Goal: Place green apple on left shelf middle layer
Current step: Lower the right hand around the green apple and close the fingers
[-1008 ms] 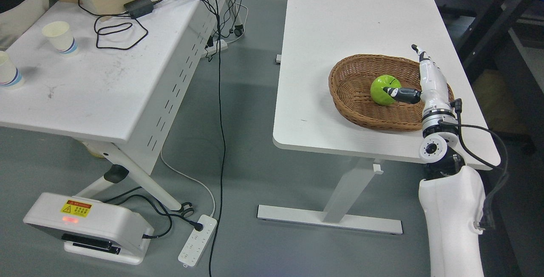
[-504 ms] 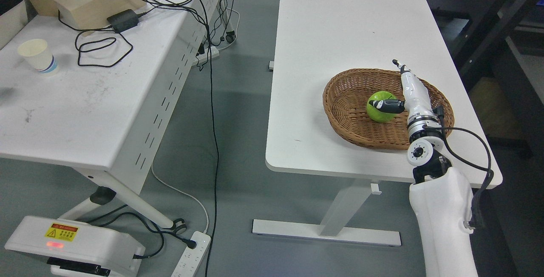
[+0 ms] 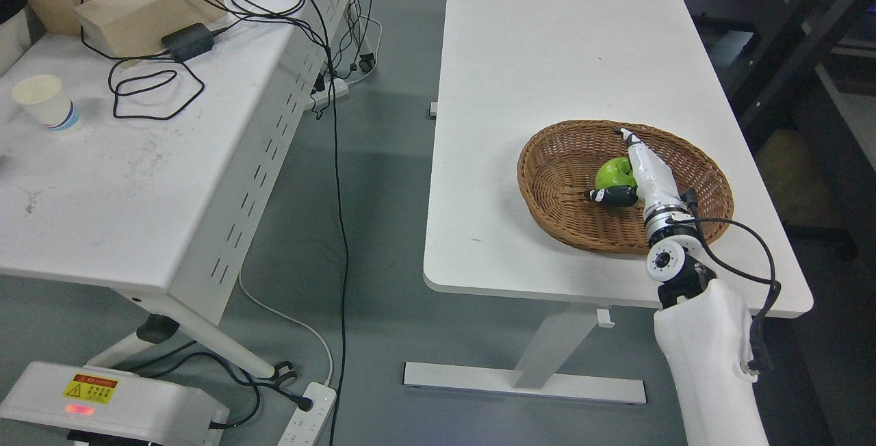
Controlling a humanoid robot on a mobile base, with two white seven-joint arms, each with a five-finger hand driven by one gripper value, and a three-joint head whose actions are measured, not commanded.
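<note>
Green apple point(image 3: 612, 172) in wicker basket point(image 3: 561, 186) on bench point(image 3: 547, 56)
Right robot hand point(image 3: 633, 172) at the apple's 3 o'clock (thumb beneath it at 6 o'clock); fingers extended, grip not closed.

This looks like a robotics lab or workshop. Two plain white desks, one on the left point(image 3: 137, 179) and one on the right point(image 3: 547, 56), stand on a grey floor point(image 3: 383, 213). Black cables point(image 3: 335, 159) trail down to a power strip point(image 3: 304, 415). A power adapter point(image 3: 186, 41) lies on the left desk, and dark metal racking point(image 3: 794, 29) stands at far right.
</note>
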